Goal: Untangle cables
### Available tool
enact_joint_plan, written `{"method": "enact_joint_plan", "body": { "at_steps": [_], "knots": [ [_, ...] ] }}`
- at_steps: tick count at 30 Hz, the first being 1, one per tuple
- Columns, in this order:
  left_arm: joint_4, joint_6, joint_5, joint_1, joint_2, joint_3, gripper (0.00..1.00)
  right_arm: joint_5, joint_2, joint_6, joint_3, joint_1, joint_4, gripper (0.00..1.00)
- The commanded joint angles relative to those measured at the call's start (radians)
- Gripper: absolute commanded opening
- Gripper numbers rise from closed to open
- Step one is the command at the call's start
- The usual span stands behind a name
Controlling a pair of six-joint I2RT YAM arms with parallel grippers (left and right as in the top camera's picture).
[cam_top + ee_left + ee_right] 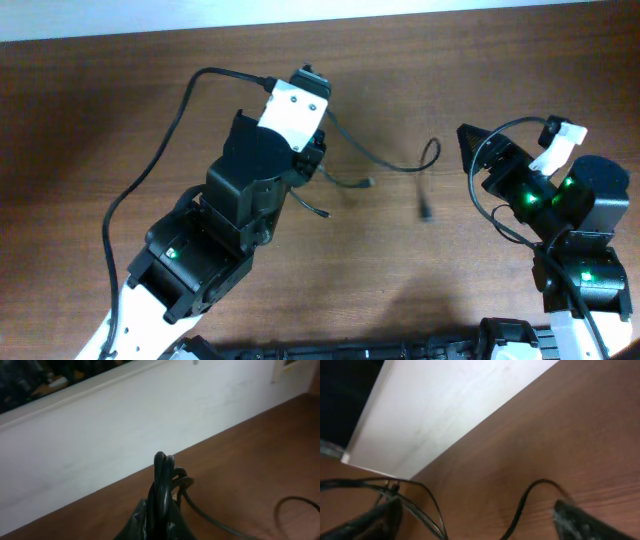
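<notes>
The cables are thin black cords held up above the brown table. In the overhead view one cord (385,162) runs from my left gripper (311,166) rightward, loops near my right gripper and ends in a plug (425,212). Two short plug ends (364,183) hang by the left gripper. In the left wrist view the left gripper (162,510) is shut on a bunch of cable loops (164,472). My right gripper (474,163) is open; in the right wrist view (477,525) a cord's loop (522,502) lies between its fingers, not gripped.
The thick wire of the left arm (150,165) curves over the table's left half. A white wall (125,425) borders the table's far edge. The right arm's body (570,230) stands at the right edge.
</notes>
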State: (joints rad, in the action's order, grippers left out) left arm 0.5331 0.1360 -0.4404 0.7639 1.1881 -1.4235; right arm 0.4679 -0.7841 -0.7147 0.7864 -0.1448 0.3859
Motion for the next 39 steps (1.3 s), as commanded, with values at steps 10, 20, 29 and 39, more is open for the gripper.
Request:
{"method": "enact_joint_plan", "body": {
  "at_steps": [10,20,29,39],
  "knots": [
    [-0.052,0.160,0.531,0.001,-0.021,-0.016,0.00,0.387,0.008,0.319,0.003,-0.008,-0.170,0.99],
    [-0.042,0.286,0.793,0.001,-0.011,-0.016,0.00,0.764,0.008,0.525,0.003,-0.007,-0.284,0.99],
    [-0.039,0.295,0.904,0.001,0.031,-0.016,0.00,0.910,0.008,0.524,0.003,-0.007,-0.374,1.00],
    [0.028,0.397,1.118,0.001,0.040,-0.016,0.00,0.910,0.008,0.524,0.003,-0.007,-0.388,0.77]
  ]
}}
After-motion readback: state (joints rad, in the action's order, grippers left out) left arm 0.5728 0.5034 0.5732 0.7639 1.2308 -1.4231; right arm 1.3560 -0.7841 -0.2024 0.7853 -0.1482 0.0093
